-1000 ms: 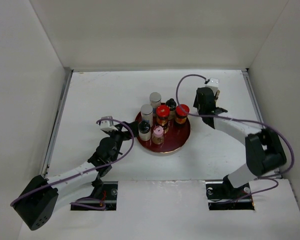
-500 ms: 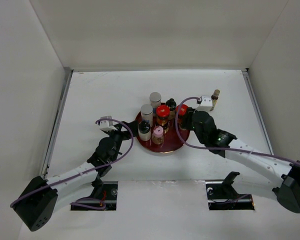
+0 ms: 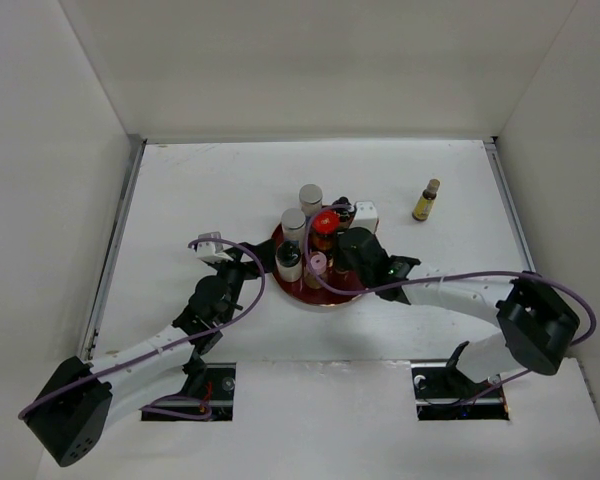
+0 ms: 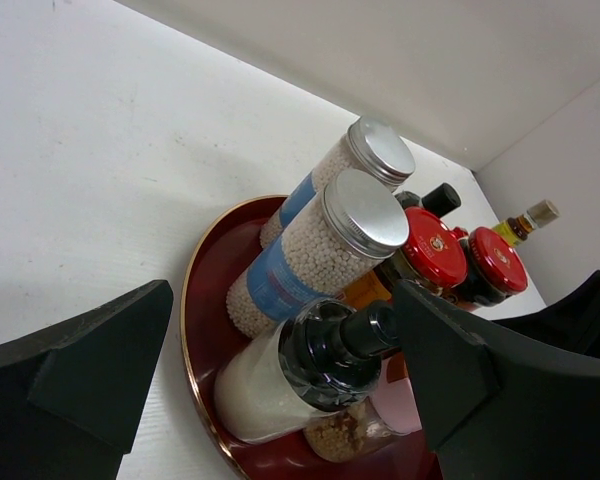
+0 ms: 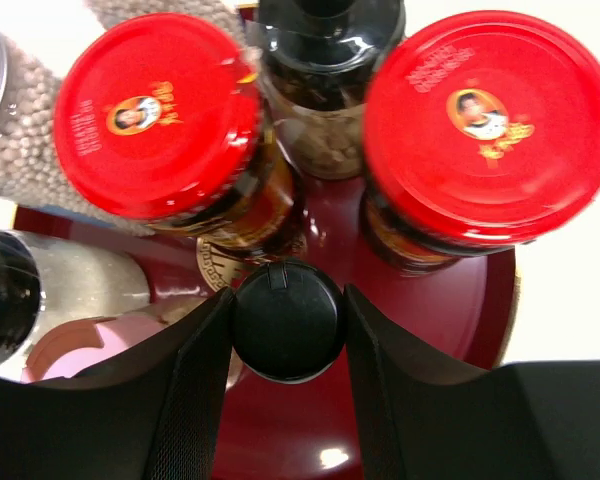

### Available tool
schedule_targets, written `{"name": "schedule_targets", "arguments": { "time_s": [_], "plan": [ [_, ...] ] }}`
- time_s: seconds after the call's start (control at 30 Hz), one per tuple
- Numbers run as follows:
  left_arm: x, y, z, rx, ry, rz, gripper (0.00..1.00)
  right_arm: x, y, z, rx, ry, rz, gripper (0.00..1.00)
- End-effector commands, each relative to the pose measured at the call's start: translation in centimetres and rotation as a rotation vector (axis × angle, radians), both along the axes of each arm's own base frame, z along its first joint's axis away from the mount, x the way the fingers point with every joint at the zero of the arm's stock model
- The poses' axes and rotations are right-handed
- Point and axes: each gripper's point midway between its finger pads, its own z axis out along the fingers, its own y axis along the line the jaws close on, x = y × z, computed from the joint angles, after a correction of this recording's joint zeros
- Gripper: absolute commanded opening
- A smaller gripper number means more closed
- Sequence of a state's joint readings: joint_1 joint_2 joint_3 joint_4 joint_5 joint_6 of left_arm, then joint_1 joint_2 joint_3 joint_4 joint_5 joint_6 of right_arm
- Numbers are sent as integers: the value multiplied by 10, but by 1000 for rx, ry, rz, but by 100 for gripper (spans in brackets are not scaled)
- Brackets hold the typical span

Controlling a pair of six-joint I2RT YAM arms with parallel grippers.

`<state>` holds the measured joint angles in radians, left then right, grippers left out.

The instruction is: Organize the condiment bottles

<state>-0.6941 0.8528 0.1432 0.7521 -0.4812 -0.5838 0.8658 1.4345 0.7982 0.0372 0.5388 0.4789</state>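
Note:
The round dark red tray holds several condiment bottles: two grey-topped white shakers, two red-lidded jars, a black-capped jar of white grains and a pink-capped jar. My right gripper hangs over the tray, its fingers pressed on both sides of a round black cap; that bottle's body is hidden under the cap. My left gripper is wide open at the tray's left edge, with the black-capped jar beyond its fingertips. A small yellow bottle stands alone on the table at the right.
White walls enclose the table on three sides. A metal rail runs along the left edge. The right forearm lies across the table just right of the tray.
My right arm has swung left from the far right, where the yellow bottle now stands uncovered, to above the tray. The left arm has barely moved.

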Motion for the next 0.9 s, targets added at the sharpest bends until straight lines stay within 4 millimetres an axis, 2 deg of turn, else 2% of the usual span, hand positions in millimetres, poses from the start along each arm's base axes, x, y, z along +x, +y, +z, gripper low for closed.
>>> {"name": "schedule_targets", "arguments": {
  "time_s": [0.0, 0.13, 0.27, 0.37, 0.5, 0.53, 0.6, 0.63, 0.67, 0.7, 0.77, 0.87],
  "plan": [
    [-1, 2, 5, -30, -23, 4, 95, 12, 18, 31, 75, -92, -10, 40],
    [0, -3, 0, -20, -9, -11, 95, 14, 16, 30, 65, -100, -18, 44],
    [1, -1, 2, -24, -14, -2, 95, 13, 14, 33, 57, -106, -19, 69],
    [0, -2, 1, -20, -9, -9, 95, 10, 13, 50, 93, -132, -7, 76],
    [1, -1, 3, -25, -15, -5, 95, 6, -2, 89, 165, -200, -13, 74],
    [1, -2, 2, -22, -11, -8, 94, 12, -16, 98, 181, -220, -40, 70],
    [0, -3, 2, -23, -12, -12, 94, 29, -49, 108, 185, -251, -115, 48],
    [-1, -2, 4, -27, -17, -9, 94, 39, -72, 111, 176, -260, -177, 38],
    [0, -1, 5, -30, -21, -5, 94, 49, -95, 114, 171, -268, -242, 31],
    [0, 0, 6, -30, -23, -2, 93, 60, -119, 115, 167, -278, -309, 28],
    [-1, 0, 4, -23, -21, -4, 93, 75, -155, 116, 145, -281, -408, 31],
    [-3, 4, 8, -30, -31, 5, 93, 94, -198, 115, 68, -275, -519, 53]
  ]
}}
